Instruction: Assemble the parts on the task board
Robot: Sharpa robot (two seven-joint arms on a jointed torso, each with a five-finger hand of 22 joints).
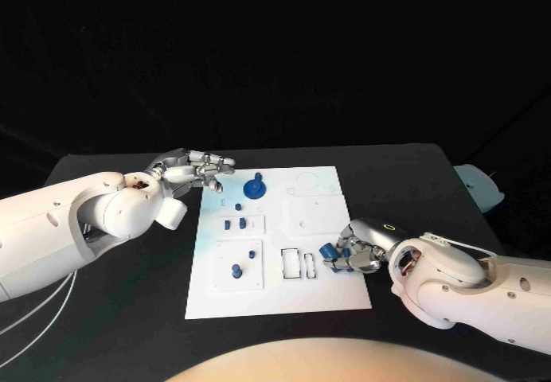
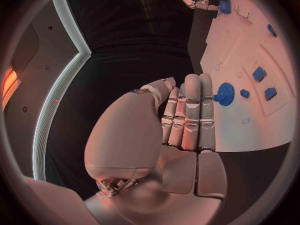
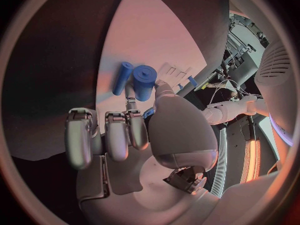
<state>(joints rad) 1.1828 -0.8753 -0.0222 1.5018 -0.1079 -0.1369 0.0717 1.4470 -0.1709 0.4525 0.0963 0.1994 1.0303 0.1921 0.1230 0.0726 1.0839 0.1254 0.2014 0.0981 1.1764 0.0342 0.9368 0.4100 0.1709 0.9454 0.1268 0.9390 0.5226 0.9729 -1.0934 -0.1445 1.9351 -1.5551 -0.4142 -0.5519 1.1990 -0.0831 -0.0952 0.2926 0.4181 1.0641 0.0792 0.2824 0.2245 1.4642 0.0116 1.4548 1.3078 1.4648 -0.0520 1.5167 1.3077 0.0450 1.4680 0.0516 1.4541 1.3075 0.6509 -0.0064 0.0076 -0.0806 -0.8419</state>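
Head view: white task board (image 1: 327, 294) flat on the black table (image 1: 115, 318). Left hand (image 1: 195, 169) at the board's far left corner, fingers out flat, holding nothing, near a blue gear (image 1: 255, 189).

Right hand (image 1: 353, 255) by the board's right edge, curled round a blue part (image 1: 334, 259).

Left wrist view: fingers (image 2: 190, 115) straight and together beside the gear (image 2: 224, 93).

Right wrist view: 2 blue cylinders (image 3: 136, 80) at the fingertips.
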